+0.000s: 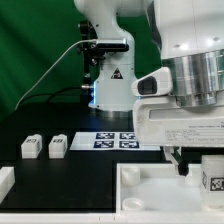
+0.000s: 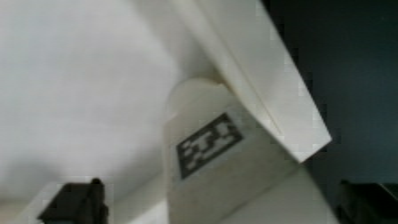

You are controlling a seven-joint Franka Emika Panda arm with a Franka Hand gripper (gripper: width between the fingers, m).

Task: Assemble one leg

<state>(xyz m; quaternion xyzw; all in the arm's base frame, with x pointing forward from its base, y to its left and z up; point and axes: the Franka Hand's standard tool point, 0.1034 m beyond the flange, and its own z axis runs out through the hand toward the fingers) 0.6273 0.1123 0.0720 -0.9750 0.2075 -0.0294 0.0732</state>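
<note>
Right up front lay the big white rimmed tray piece (image 1: 160, 200) on the black counter (image 1: 70, 185). Over its end, on the exterior view's right, hung the arm (image 1: 190, 70). Its hand (image 2: 217, 203) was spread open, fingers (image 2: 71, 202) wide either side of the leg (image 1: 212, 180) by the rim. Behind lay the marker board (image 1: 115, 140). Two spare legs (image 1: 30, 147) (image 1: 57, 146) stood just beside it, on the exterior view's left.

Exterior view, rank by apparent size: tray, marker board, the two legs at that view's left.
1. tray, though it lies nearest the camera.
2. marker board.
3. Tied: left leg and right leg of that pair look alike.
</note>
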